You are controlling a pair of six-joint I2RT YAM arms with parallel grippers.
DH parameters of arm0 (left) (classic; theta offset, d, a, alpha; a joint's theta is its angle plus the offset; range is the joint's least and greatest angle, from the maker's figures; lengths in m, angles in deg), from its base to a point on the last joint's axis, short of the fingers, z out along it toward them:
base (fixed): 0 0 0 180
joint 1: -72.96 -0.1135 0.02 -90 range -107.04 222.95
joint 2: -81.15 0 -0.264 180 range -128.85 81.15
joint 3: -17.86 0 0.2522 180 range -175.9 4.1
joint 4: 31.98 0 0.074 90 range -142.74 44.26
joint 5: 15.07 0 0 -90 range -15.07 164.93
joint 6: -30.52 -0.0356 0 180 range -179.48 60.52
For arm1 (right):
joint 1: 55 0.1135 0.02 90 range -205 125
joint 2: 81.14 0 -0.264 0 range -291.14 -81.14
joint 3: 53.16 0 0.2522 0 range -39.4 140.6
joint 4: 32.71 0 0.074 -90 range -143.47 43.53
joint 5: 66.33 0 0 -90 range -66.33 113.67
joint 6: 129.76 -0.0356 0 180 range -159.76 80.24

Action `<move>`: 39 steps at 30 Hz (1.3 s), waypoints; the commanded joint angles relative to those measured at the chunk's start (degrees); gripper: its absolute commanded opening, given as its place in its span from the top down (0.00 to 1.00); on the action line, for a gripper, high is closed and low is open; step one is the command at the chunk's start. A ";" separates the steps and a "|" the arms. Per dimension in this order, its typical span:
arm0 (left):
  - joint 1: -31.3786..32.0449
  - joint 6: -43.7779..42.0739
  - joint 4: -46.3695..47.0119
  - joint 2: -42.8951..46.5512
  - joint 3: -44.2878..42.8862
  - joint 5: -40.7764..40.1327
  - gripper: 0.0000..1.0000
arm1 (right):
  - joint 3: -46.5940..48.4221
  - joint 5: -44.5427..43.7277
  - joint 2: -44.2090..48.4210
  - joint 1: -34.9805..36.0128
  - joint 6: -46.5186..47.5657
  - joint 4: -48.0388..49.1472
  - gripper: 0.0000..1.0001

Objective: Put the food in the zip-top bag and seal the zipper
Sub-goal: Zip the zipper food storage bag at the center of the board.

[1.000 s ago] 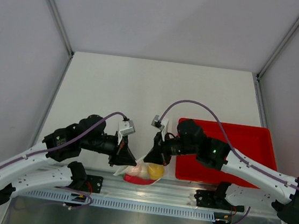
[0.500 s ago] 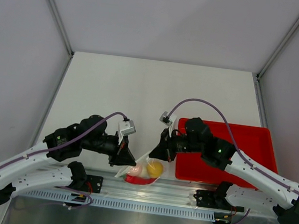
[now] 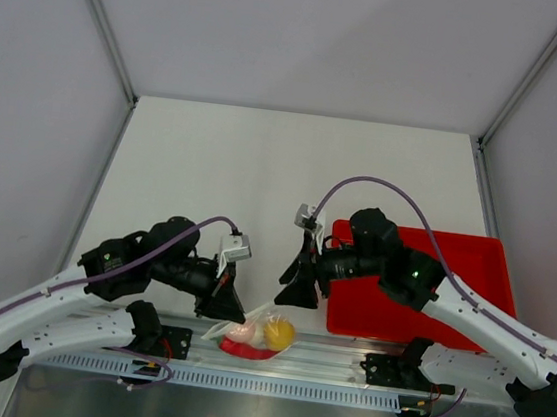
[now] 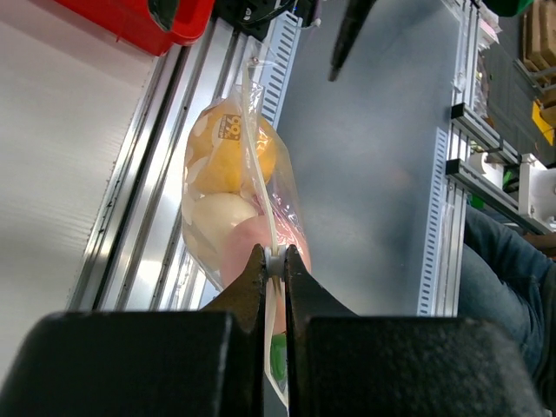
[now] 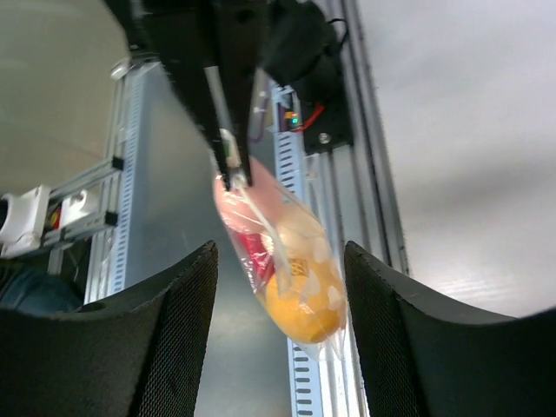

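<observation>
The clear zip-top bag [image 3: 250, 334] hangs over the table's near edge, and a corner of its top edge is pinched by my left gripper [image 3: 223, 309]. In the left wrist view the jaws [image 4: 274, 259] are shut on a whitish ridge of the bag [image 4: 261, 130]. The food is inside: a yellow-orange ball [image 4: 230, 156], a cream egg [image 4: 219, 217] and a pinkish piece [image 4: 245, 259]. The zipper [image 3: 241, 349] shows as a whitish strip along the bag's top edge. My right gripper [image 3: 298, 289] is open and apart from the bag. Its wrist view shows the bag [image 5: 291, 261] beyond the spread fingers [image 5: 169, 339].
The red tray [image 3: 450, 289] lies to the right, under my right arm. An aluminium rail [image 3: 342, 354] and a slotted cable duct [image 3: 268, 386] run along the near edge, below the hanging bag. White table [image 3: 293, 170] stretches away behind both arms.
My right gripper has opened, let go of the bag and drawn back a little. The bag has swung lower and now hangs from the left gripper alone.
</observation>
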 commanded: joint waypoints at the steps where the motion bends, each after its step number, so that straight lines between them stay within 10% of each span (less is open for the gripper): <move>1: 0.22 -0.35 0.42 -0.31 -2.92 3.27 1.00 | 4.53 7.81 -2.90 1.33 3.82 0.77 0.37; 11: 0.22 0.62 0.86 -0.40 -4.16 3.97 0.99 | 7.53 8.26 -10.55 9.06 5.23 1.03 0.49; 24: 0.22 1.50 2.27 -0.48 -3.10 4.68 1.00 | 6.56 0.36 -11.79 12.85 2.59 5.70 1.00; 34: 0.22 2.90 -0.54 -1.01 -3.10 -1.38 0.99 | 2.61 -38.29 -5.99 16.63 -3.29 1.74 1.00; 39: 0.22 3.08 -0.98 -2.59 -3.45 -2.88 0.99 | -3.27 -37.28 -3.18 11.72 -5.93 2.43 1.00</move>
